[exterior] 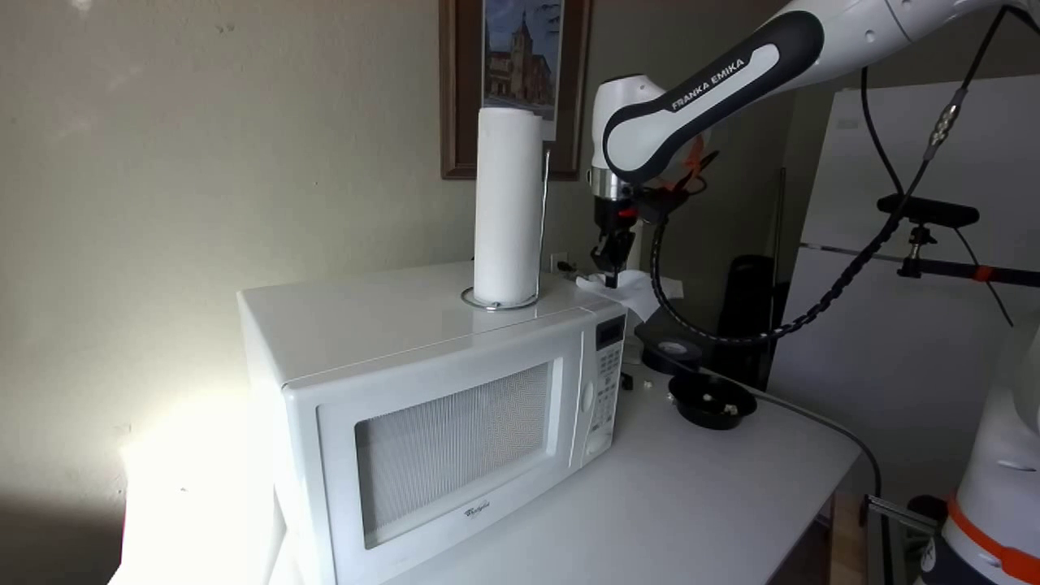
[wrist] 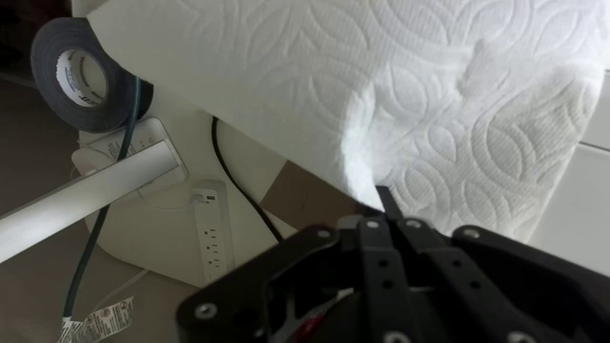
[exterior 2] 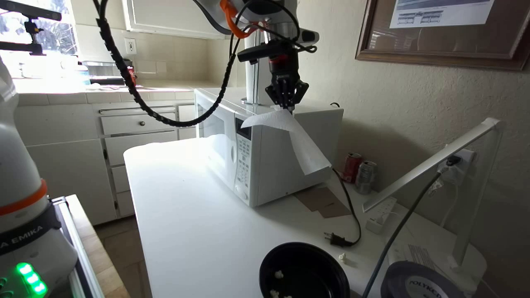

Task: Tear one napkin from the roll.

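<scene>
The roll (exterior: 508,207) stands upright on a wire holder on top of the white microwave (exterior: 357,329). In an exterior view the roll (exterior 2: 249,76) is partly hidden behind my gripper. My gripper (exterior: 611,280) is just beyond the microwave's control-panel end, apart from the roll. It is shut on the edge of the napkin (exterior 2: 306,147), which hangs down beside the microwave's side wall in two floppy parts. In the wrist view the napkin (wrist: 295,71) fills the upper part, pinched between the fingertips (wrist: 379,205). No link between napkin and roll shows.
A black bowl (exterior 2: 306,269) with popcorn pieces stands on the table. A tape roll (wrist: 47,90), a power strip (wrist: 213,238), a lamp (exterior 2: 430,163), two cans (exterior 2: 352,167) and a loose plug (exterior 2: 341,240) lie near the wall. A framed picture (exterior: 451,97) hangs behind.
</scene>
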Robot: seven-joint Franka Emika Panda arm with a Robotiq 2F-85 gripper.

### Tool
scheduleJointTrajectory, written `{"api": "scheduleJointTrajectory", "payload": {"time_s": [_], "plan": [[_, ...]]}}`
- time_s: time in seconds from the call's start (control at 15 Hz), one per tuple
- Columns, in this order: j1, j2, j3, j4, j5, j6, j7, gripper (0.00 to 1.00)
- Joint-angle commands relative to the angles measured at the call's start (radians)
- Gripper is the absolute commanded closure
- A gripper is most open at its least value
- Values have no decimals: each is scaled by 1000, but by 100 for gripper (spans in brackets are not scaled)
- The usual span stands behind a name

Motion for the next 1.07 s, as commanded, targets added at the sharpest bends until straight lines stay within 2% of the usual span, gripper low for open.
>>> {"api": "scheduleJointTrajectory", "payload": {"time_s": [0.0,0.4,1.0], "plan": [[-4,-7,4,28,-26,-57,6,100],[-15,-116,-23,19,87,-98,-57,100],[-40,-268,-113,-51,242,-95,-121,100]]}}
